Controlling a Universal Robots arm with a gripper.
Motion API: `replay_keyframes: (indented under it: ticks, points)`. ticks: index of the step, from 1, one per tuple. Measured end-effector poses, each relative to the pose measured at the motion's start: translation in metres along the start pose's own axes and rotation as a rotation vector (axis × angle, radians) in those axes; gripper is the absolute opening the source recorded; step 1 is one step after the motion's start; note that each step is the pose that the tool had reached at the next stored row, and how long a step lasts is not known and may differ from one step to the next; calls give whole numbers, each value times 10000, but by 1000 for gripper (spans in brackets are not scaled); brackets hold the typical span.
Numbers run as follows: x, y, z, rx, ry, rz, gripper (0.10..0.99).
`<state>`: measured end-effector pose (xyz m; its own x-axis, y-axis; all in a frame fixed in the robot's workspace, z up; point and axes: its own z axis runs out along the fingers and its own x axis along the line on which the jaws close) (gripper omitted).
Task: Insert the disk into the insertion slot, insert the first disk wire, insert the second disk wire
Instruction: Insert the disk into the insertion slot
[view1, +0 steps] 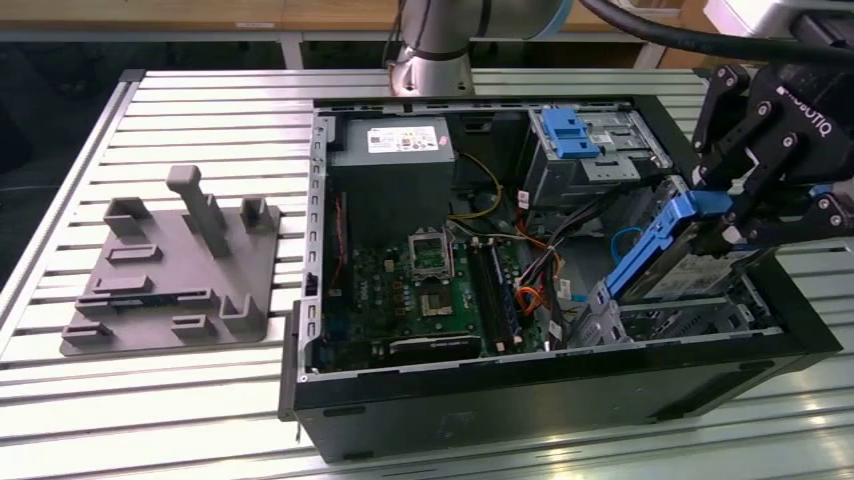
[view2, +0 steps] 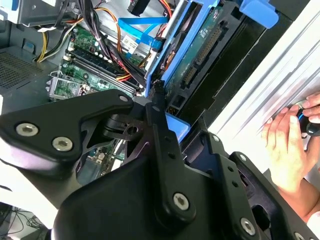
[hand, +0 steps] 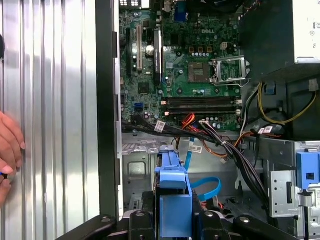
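The disk (view1: 667, 268), silver-grey in a bright blue carrier frame, stands steeply tilted at the exterior view's right of the open computer case. Its lower end reaches into the insertion slot (view1: 694, 318), a silver perforated cage near the case's front corner. My black gripper (view1: 722, 222) is shut on the carrier's raised upper end. In the first wrist view my gripper (hand: 174, 218) clamps the blue carrier (hand: 172, 177) from both sides. In the second wrist view the disk's underside with its connector (view2: 199, 49) shows beyond my fingers. A loose blue cable (view1: 622, 246) lies beside the cage.
A taller metal bay with a blue latch (view1: 571, 135) stands behind the cage. The motherboard (view1: 434, 290) and bundled wires (hand: 220, 142) fill the case's middle. A grey fixture (view1: 174, 270) sits on the slatted table (view1: 200, 110). A person's hand (view2: 290, 145) rests outside the case wall.
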<state>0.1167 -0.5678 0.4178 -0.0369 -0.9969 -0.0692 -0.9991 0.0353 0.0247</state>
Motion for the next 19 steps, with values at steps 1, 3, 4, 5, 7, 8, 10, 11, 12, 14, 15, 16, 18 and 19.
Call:
replay_keyframes:
  ticks: [1,3,4,5,7,8,10,11,12,14,15,16,18,19]
  points:
    - [1,-2,15,0,-1,2,361]
    - [3,-6,49,0,-3,6,361]
    - [4,-8,67,1,-3,8,361]
    - [6,-10,86,0,-3,9,361]
    - [8,-15,122,0,-5,12,361]
    - [10,-18,141,1,-8,14,361]
    - [12,-26,175,1,-8,15,361]
    - [13,-30,187,1,-8,15,361]
    - [13,-32,191,3,-7,15,369]
    - [13,-31,191,1,-5,16,427]
    - [13,-32,192,1,-6,16,427]
    - [13,-32,193,1,-8,16,498]
    - [13,-32,193,1,-8,16,498]
    - [13,-32,193,1,-8,16,498]
